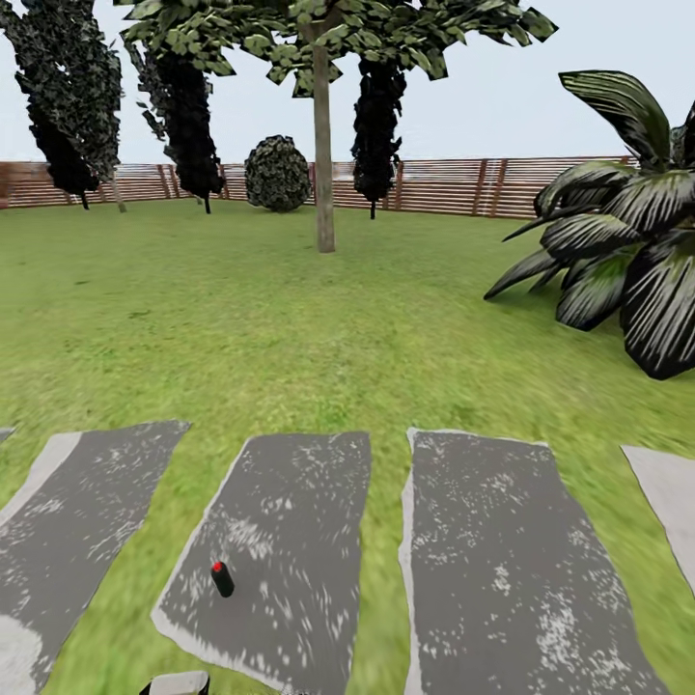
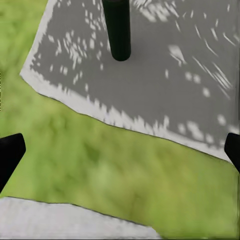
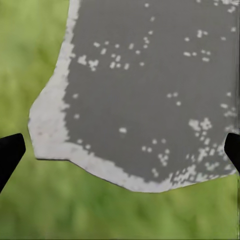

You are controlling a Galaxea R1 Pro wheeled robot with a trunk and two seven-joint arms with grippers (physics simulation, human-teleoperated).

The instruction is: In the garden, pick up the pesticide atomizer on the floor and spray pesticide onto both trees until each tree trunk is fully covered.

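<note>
So far nothing is accomplished: the atomizer (image 1: 222,577) stands untouched on a near grey slab (image 1: 290,502), left of centre. Both the left gripper (image 2: 120,155) and right gripper (image 3: 120,155) are spread wide and empty. One tree trunk (image 1: 323,154) is seen far off, unsprayed.
</note>
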